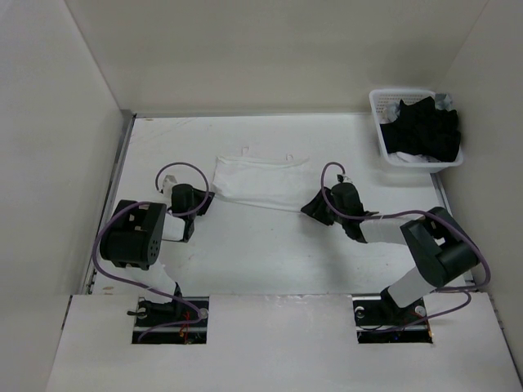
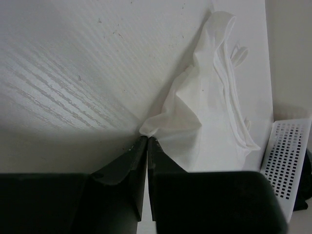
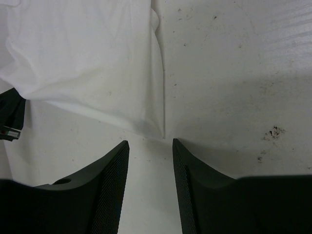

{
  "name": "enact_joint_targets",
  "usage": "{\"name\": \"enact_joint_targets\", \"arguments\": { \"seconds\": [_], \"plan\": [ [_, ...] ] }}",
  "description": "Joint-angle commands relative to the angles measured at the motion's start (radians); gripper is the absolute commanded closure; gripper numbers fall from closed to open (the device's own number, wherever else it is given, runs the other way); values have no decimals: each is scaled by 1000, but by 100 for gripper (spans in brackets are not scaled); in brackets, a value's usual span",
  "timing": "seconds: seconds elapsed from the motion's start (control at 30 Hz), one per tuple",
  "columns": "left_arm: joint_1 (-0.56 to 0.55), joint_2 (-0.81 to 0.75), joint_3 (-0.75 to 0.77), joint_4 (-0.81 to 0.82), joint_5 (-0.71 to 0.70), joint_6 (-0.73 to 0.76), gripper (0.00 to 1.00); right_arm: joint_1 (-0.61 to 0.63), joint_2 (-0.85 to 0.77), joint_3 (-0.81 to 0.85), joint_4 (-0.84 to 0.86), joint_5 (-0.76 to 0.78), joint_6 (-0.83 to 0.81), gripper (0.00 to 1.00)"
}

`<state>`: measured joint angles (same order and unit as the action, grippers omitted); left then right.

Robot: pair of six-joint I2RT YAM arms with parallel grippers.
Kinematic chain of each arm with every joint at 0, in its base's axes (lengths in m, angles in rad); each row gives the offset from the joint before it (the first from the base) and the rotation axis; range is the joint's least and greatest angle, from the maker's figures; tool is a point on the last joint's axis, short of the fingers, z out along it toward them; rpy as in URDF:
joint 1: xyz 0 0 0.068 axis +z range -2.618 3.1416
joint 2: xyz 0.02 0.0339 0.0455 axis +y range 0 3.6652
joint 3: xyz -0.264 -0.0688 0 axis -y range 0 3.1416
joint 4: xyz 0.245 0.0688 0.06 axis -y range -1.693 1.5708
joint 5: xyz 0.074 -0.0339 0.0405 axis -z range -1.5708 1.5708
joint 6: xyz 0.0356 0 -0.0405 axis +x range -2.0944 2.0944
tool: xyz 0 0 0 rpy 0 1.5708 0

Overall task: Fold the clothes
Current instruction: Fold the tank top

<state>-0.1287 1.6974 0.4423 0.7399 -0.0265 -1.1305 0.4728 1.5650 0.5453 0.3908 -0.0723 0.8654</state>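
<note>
Your left gripper (image 2: 147, 140) is closed tight on one near corner of the white camisole top (image 1: 260, 181). The top lies spread on the white table (image 1: 245, 253). Your right gripper (image 3: 151, 146) is open, just beside the other near corner.

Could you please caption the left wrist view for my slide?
Left gripper pinches a corner of the white camisole on the table.
</note>
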Motion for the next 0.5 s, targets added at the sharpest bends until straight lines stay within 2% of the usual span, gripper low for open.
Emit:
{"name": "enact_joint_targets", "arguments": {
  "seconds": [0.0, 0.23, 0.47],
  "plan": [
    [10, -19, -42, -8, -19, -6, 96, 10, 0, 10, 11, 8, 17, 54],
    [11, -51, -74, -10, -15, -6, 96, 10, 29, 31, -21, 9, 23, 56],
    [13, -59, -88, -8, -7, -5, 97, 10, 73, 44, 5, 23, 67, 73]
  ]
}}
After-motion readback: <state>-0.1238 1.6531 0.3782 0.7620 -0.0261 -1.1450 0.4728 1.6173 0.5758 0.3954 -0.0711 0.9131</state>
